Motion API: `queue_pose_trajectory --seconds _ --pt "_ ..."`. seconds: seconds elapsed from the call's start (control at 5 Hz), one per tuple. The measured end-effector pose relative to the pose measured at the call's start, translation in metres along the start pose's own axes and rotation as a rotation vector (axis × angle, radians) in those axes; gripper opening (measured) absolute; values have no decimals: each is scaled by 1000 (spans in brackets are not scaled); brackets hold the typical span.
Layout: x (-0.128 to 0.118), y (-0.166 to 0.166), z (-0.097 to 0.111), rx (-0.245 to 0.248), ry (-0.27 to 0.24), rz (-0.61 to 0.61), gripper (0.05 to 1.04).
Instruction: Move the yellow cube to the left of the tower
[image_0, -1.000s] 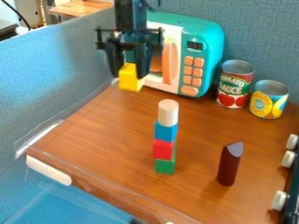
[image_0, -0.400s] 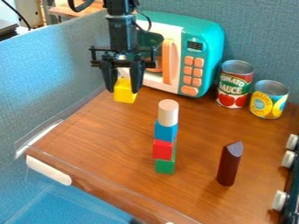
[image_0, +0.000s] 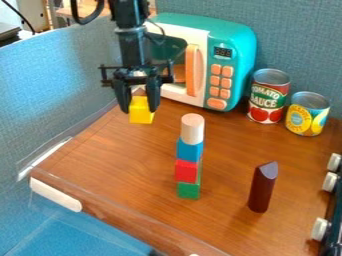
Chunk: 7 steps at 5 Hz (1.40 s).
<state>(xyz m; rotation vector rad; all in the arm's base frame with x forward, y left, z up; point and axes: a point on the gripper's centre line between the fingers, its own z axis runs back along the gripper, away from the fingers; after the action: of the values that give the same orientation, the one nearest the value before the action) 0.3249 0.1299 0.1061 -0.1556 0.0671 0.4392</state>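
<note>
The black gripper (image_0: 139, 106) hangs down at the upper left, in front of the toy microwave's left part, shut on the yellow cube (image_0: 141, 111). The cube sits between the two fingertips and its lower part sticks out below them. To the right and nearer the camera stands the tower, with a white cylinder (image_0: 192, 129) on top, a blue block (image_0: 190, 150) below it, then a red block (image_0: 186, 171) and a green block (image_0: 188, 190) at the bottom. Gripper and cube are up and to the left of the tower, apart from it.
A teal toy microwave (image_0: 234, 60) stands at the back. Right of it are a tomato sauce can (image_0: 268, 97) and a yellow-labelled can (image_0: 308, 114). A dark red upright block (image_0: 262, 187) is right of the tower. Wooden surface (image_0: 113, 165) extends left of the tower.
My gripper has come down and slightly left in the view, toward the camera, carrying the yellow cube with it. The tower and the other things have stayed put.
</note>
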Motion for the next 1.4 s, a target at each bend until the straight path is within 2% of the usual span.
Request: queue_pose_trajectory --seconds 0.2,0.4,0.6,0.8,1.2,1.4 --pt "15 21 -19 30 28 99 572" --pt "23 21 -21 37 -9 137 572" --pt "36 9 -25 84 -22 116 572" --pt "42 5 -32 113 0 96 572" --pt "44 6 -52 85 26 91 572" --pt "42 5 -60 76 23 94 572"
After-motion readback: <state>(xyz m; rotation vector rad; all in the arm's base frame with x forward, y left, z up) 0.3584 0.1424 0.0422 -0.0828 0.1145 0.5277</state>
